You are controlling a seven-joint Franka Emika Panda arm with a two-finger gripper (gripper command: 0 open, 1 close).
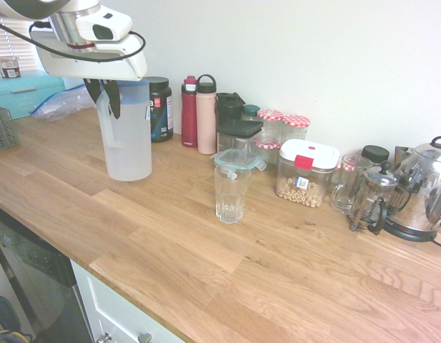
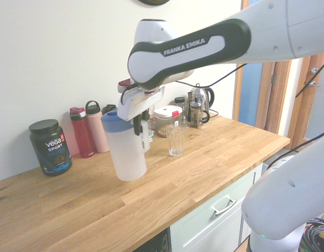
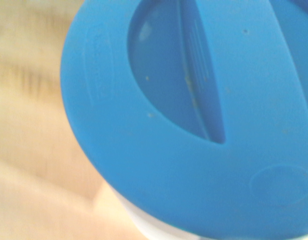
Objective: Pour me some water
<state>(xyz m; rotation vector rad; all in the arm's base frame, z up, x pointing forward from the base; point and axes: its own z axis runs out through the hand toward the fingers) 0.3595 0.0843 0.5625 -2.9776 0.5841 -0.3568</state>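
Pinching the jug point(image 2: 126, 152) apparently by its handle, the gripper point(image 2: 140, 128) risks tilting too fast, so water point(image 1: 130, 161) overshoots the glass point(image 1: 231, 193).

Frosted plastic jug point(image 1: 129, 139) (blue lid), oiled-wood counter point(image 1: 206, 264).

Soft, even daylight is filling the room, brightening toward the window at ten o'clock. The kettle point(image 1: 422, 187) is catching glare, and the jug point(image 1: 127, 132) is casting a faint shadow. Up close, the wrist view is blurring the blue lid point(image 3: 193, 115) and worktop point(image 3: 34, 150).
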